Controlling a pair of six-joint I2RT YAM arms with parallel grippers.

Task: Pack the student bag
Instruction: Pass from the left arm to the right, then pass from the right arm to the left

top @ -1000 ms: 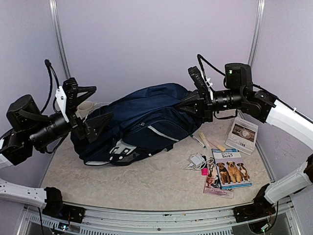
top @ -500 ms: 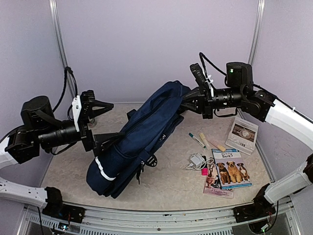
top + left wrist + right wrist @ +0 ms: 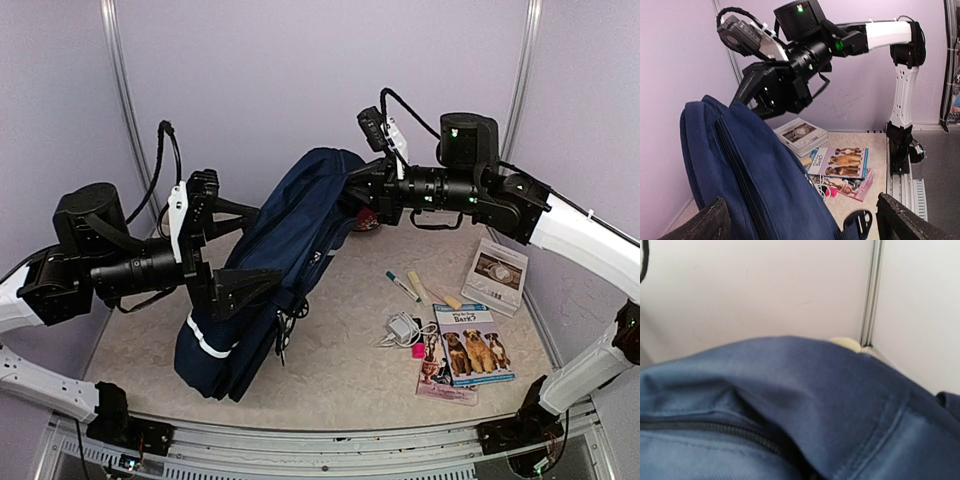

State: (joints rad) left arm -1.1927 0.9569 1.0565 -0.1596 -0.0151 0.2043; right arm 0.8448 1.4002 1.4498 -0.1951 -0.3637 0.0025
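The student bag [image 3: 290, 250], navy-blue with a dark zip and a white stripe low down, hangs tilted between my arms, its bottom on the table. My right gripper [image 3: 352, 195] pinches the bag's top edge and holds it high. In the right wrist view bag fabric and zip [image 3: 790, 405] show, with white walls above; the fingers are hidden. My left gripper [image 3: 262, 245] is spread wide around the bag's left side, which leans on one finger. In the left wrist view the bag [image 3: 755, 175] lies between the fingers [image 3: 912, 222], with a gap on the right side.
On the table right of the bag lie a green marker [image 3: 403, 286], a white charger with cable [image 3: 403, 328], a dog book [image 3: 473, 345] over a pink booklet, and a white boxed book [image 3: 495, 272]. A red item [image 3: 366, 221] lies behind the bag.
The bag was already held up at a slant and now hangs more upright. My right gripper moved left and up with the bag's top. My left arm moved right and in against the bag.
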